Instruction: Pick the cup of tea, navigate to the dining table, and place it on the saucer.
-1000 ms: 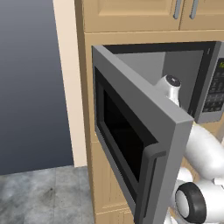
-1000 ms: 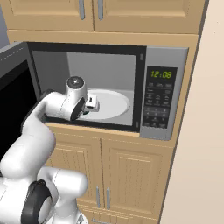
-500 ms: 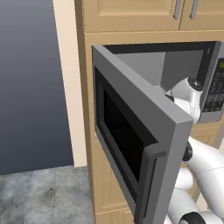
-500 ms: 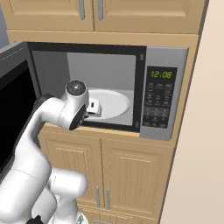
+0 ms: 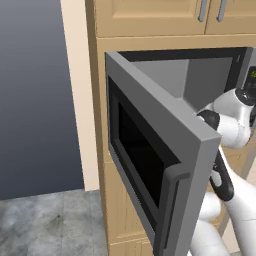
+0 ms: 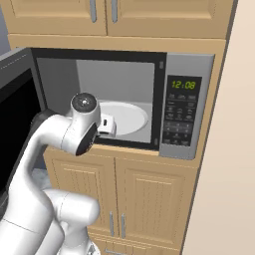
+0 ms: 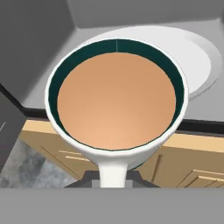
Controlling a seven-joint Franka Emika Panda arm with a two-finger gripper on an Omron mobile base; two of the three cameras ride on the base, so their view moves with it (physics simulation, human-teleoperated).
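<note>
Tea fills the cup of tea (image 7: 116,98) nearly to its dark green rim, and the cup sits right against the hand camera, its handle running down to 6 o'clock into the gripper (image 7: 113,178). The dark finger tips show on either side of that handle, so the grip reads as a pinch on the handle, judged from how the cup hangs there with nothing under it. The rim looks level, which makes sense: the liquid stands high and any tilt would likely spill it.

Beyond the cup, at 1 o'clock in the hand view, lies the white microwave plate (image 7: 199,61), with the grey microwave floor (image 7: 39,94) and the wood cabinet fronts (image 7: 192,164) below the cup's edge. So the cup appears to be out past the front lip of the oven.

In the right base view the wrist (image 6: 83,127) sits just in front of the microwave (image 6: 187,114) opening, at 9 o'clock from the plate. The open microwave door (image 5: 160,165) hangs wide in the left base view, a thing to clear when turning away.
</note>
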